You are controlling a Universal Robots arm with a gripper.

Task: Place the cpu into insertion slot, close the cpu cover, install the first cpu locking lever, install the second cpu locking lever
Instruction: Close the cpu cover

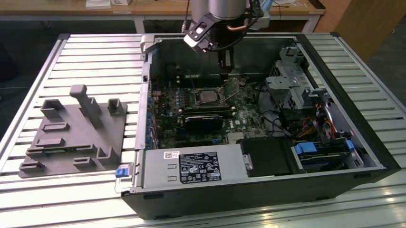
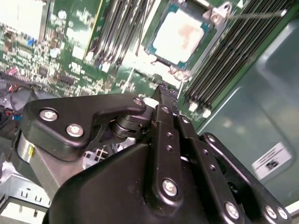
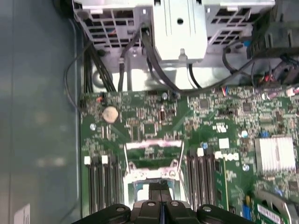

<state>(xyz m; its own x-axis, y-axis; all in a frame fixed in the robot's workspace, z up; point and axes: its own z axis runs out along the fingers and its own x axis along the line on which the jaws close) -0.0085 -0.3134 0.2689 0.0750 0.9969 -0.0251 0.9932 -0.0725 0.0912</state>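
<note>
The cpu [image 2: 180, 37], a pale silvery square, lies in the black-rimmed insertion slot [image 2: 150, 48] on the green board; in the exterior view the cpu [image 1: 207, 96] sits mid-case. The cpu cover [image 3: 152, 145], a thin silvery frame, is swung back from the slot, with board showing through its cut-out. A thin wire locking lever [image 2: 254, 14] runs off beside the slot. My gripper [image 2: 163, 92] hovers just beside the slot, its fingers pressed together with nothing between them. In the exterior view the gripper [image 1: 223, 71] hangs over the far edge of the socket, and in the first wrist view the gripper [image 3: 159, 187] covers part of it.
Rows of black memory slots [image 3: 100, 182] flank the socket on both sides. A black heatsink block [image 1: 206, 118] lies nearer the front, next to the grey power supply [image 1: 190, 168]. Drive cages and cables [image 1: 298, 90] fill the exterior view's right. A grey fixture plate [image 1: 73, 133] rests outside the case.
</note>
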